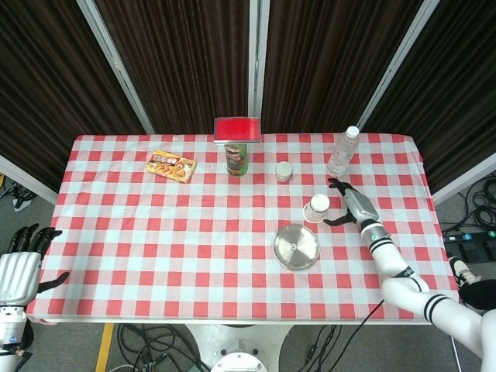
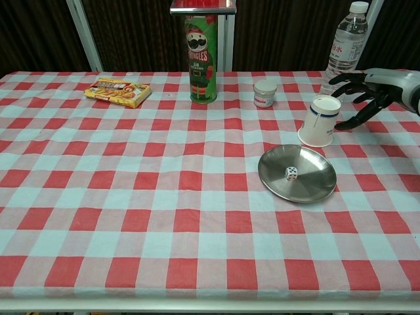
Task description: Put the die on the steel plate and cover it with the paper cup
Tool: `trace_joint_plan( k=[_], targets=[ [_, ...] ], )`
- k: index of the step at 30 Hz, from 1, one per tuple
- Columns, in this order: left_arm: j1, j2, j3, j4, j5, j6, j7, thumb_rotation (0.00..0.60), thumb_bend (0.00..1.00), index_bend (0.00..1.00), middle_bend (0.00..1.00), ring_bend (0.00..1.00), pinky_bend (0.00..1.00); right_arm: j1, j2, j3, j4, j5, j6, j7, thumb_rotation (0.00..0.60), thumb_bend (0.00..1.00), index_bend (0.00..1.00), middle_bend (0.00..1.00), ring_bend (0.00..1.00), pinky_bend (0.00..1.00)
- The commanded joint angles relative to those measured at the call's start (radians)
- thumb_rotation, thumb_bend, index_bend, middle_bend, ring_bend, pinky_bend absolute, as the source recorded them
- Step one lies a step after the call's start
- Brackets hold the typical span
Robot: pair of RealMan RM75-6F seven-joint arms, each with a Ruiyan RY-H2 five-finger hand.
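A white die [image 2: 291, 173] lies in the middle of the round steel plate [image 2: 315, 187] [image 1: 302, 256] on the checked cloth. A white paper cup [image 2: 320, 121] [image 1: 317, 208] stands upside down, mouth down, just behind the plate. My right hand [image 2: 371, 92] [image 1: 346, 203] hovers open a short way to the right of the cup, its fingers spread towards it and not touching. My left hand [image 1: 22, 263] hangs open off the table's front left corner, holding nothing.
A water bottle [image 2: 343, 49] stands behind the cup, close to my right hand. A small white jar [image 2: 265, 92], a green Pringles can [image 2: 203, 59] and a yellow snack box [image 2: 117, 91] line the back of the table.
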Motion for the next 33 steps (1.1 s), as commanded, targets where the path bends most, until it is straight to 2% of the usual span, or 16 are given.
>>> trace_joint_plan(
  k=[1,4,7,12,14,18,23,26,29,33],
  targets=[
    [0.0,0.001,0.0,-0.001,-0.001,-0.001,0.0,0.6,0.0,0.23,0.19,0.1,0.11,0.015,-0.018,0.008,0.021,-0.003,-0.021,0.021,0.6,0.06,0.08,0.17,0.0,0.09],
    [0.001,0.001,0.0,-0.001,-0.003,-0.002,0.001,0.6,0.0,0.23,0.19,0.1,0.11,0.024,-0.034,0.009,0.04,-0.015,-0.027,0.032,0.6,0.06,0.12,0.19,0.02,0.09],
    [0.001,0.0,-0.001,0.0,-0.007,-0.004,-0.001,0.6,0.0,0.23,0.19,0.1,0.11,0.032,-0.05,0.013,0.059,-0.025,-0.032,0.05,0.6,0.08,0.21,0.23,0.06,0.09],
    [0.0,-0.001,-0.002,0.002,-0.012,-0.009,-0.001,0.6,0.0,0.23,0.19,0.1,0.11,0.036,-0.062,0.016,0.074,-0.056,-0.036,0.094,0.6,0.2,0.37,0.3,0.13,0.1],
    [0.0,-0.001,-0.004,0.002,-0.014,-0.009,-0.003,0.6,0.0,0.23,0.19,0.1,0.11,0.027,-0.054,0.012,0.062,-0.086,-0.01,0.111,0.6,0.24,0.43,0.33,0.14,0.11],
    [-0.002,-0.001,-0.005,0.005,-0.019,-0.016,-0.004,0.6,0.0,0.23,0.19,0.1,0.11,-0.013,-0.002,-0.006,-0.018,-0.166,0.071,0.162,0.6,0.25,0.48,0.36,0.15,0.11],
    [-0.004,-0.001,-0.006,0.005,-0.015,-0.015,-0.004,0.6,0.0,0.23,0.19,0.1,0.11,-0.076,0.112,-0.075,-0.195,-0.34,0.217,0.234,0.6,0.25,0.51,0.37,0.15,0.11],
    [-0.007,-0.002,-0.006,0.004,-0.011,-0.016,-0.001,0.6,0.0,0.23,0.19,0.1,0.11,-0.084,0.152,-0.13,-0.255,-0.428,0.251,0.266,0.6,0.25,0.51,0.36,0.15,0.11],
    [-0.008,-0.003,-0.005,0.002,-0.006,-0.014,-0.001,0.6,0.0,0.23,0.19,0.1,0.11,-0.07,0.154,-0.172,-0.266,-0.475,0.242,0.278,0.6,0.24,0.52,0.35,0.14,0.11],
    [-0.004,-0.001,-0.005,-0.001,-0.009,-0.01,-0.001,0.6,0.0,0.23,0.19,0.1,0.11,-0.049,0.106,-0.198,-0.225,-0.49,0.229,0.272,0.6,0.24,0.51,0.33,0.12,0.11]
  ],
)
